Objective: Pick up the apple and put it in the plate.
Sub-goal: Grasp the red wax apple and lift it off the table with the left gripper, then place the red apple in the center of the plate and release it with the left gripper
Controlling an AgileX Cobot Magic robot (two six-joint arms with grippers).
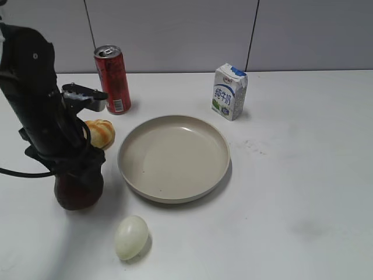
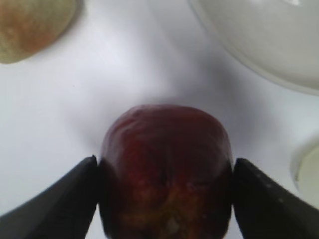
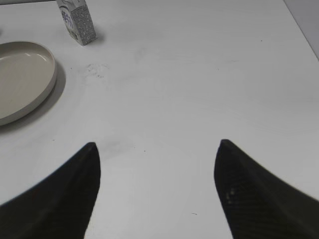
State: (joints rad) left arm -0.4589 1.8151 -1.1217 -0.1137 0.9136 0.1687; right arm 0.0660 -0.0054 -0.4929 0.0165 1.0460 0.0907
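Observation:
The dark maroon-red apple [image 1: 78,193] stands on the white table at the front left, just left of the plate. In the left wrist view the apple [image 2: 164,154] fills the space between the two black fingers, which touch its sides. My left gripper [image 1: 78,175] is down over it and shut on it. The beige plate [image 1: 175,157] lies empty in the middle of the table; it also shows in the left wrist view [image 2: 259,40] and the right wrist view [image 3: 20,79]. My right gripper [image 3: 157,149] is open and empty above bare table, out of the exterior view.
An orange-striped bread roll [image 1: 100,133] lies behind the apple. A pale egg [image 1: 130,236] lies in front of the plate. A red can [image 1: 113,79] stands at the back left. A small milk carton [image 1: 229,91] stands behind the plate.

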